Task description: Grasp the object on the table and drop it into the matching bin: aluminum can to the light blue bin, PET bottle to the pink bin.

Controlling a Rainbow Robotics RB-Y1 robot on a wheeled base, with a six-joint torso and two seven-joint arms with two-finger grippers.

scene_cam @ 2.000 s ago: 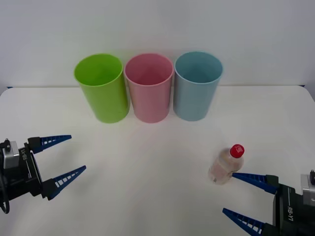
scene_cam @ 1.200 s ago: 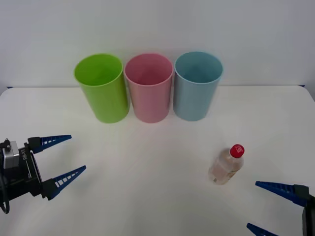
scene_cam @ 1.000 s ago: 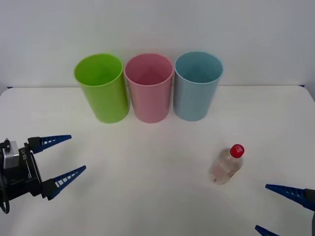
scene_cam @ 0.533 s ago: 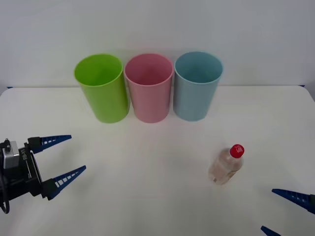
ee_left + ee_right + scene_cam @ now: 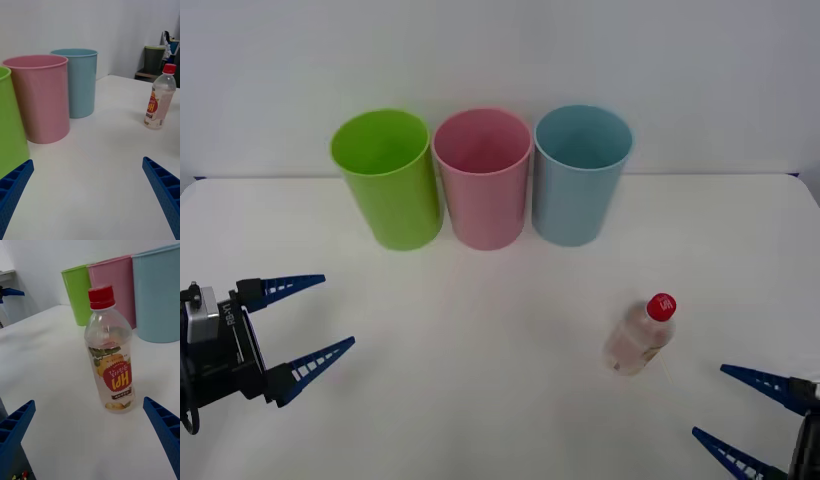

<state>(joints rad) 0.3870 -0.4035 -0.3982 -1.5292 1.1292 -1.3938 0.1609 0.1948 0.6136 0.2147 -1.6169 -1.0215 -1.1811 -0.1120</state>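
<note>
The PET bottle (image 5: pixel 640 338), small and clear with a red cap and a red label, stands upright on the white table (image 5: pixel 500 400), right of centre. My right gripper (image 5: pixel 708 400) is open, low at the near right, a short way from the bottle and not touching it. The right wrist view has the bottle (image 5: pixel 110 363) straight ahead of the open right gripper (image 5: pixel 89 401). The pink bin (image 5: pixel 483 178) stands in the middle of the back row, with the light blue bin (image 5: pixel 580 175) to its right. My left gripper (image 5: pixel 338 310) waits open at the near left, holding nothing.
A lime green bin (image 5: pixel 386 178) stands left of the pink one, all three close together along the back edge. The left wrist view takes in the pink bin (image 5: pixel 41 97), the blue bin (image 5: pixel 77 82) and the bottle (image 5: pixel 159 101).
The right gripper pulled back from beside the bottle toward the near right corner, then edged slightly toward it again. The bottle and the left arm have not moved.
</note>
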